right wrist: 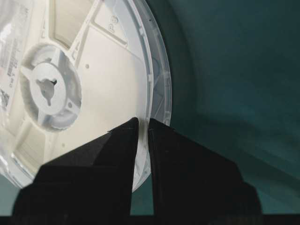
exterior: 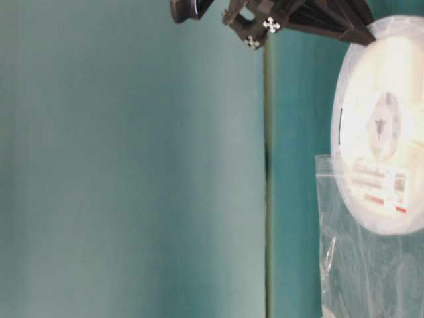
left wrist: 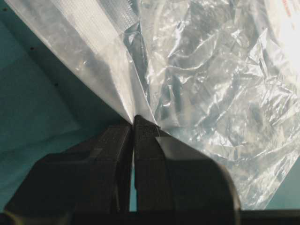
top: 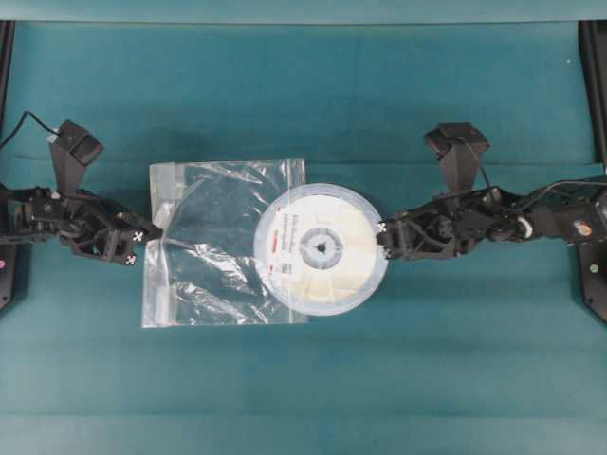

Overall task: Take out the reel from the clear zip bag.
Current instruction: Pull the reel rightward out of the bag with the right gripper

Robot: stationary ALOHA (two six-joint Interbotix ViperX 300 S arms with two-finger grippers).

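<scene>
Right, from my overhead feed I see the flat round cream-white plastic reel (top: 321,248) with its translucent rim and grey hub lying on the teal table cloth (top: 379,95), most of it already outside the crinkly transparent squarish zip bag (top: 224,243); only its left part, where the white label with the red stripe sits, is still overlapped by the bag's open right edge. My right gripper (top: 383,240) has its jaws drawn narrow onto the reel's right rim, and the right wrist camera shows the thin rim caught between the two black fingers (right wrist: 117,154). My left gripper (top: 152,234) is at the bag's left edge, beside the whitish zip strip, jaws pressed together on a fold of the clear film, which I can see pinched between the pads in the left wrist camera. The table-level camera shows the reel's rim against the bag's top corner.
</scene>
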